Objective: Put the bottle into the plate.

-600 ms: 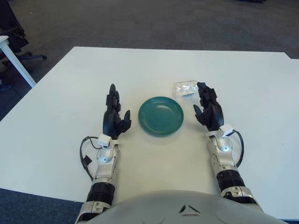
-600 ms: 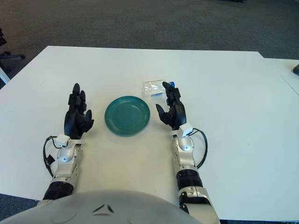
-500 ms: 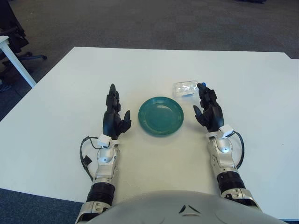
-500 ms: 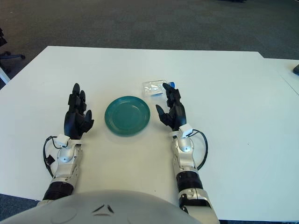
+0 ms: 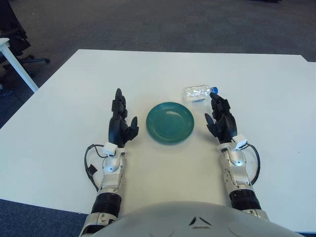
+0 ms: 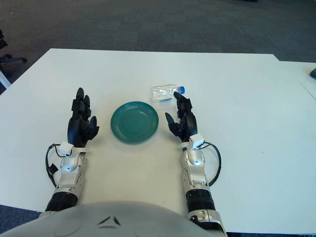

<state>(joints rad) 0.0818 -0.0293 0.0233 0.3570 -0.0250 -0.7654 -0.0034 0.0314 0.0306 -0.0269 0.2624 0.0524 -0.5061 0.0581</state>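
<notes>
A clear plastic bottle (image 5: 198, 93) with a blue cap lies on its side on the white table, just beyond and right of the empty green plate (image 5: 170, 122). It also shows in the right eye view (image 6: 165, 92). My right hand (image 5: 220, 119) is open, fingers pointing forward, right of the plate and just short of the bottle, not touching it. My left hand (image 5: 120, 121) is open and idle, left of the plate.
The white table (image 5: 64, 98) stretches around the plate. Dark carpet lies beyond its far edge. Another white table's corner (image 5: 10, 54) and an office chair base stand at the far left.
My right hand has drawn back toward me a little, so the bottle's blue cap is now uncovered. The left hand, plate and bottle have not moved.
</notes>
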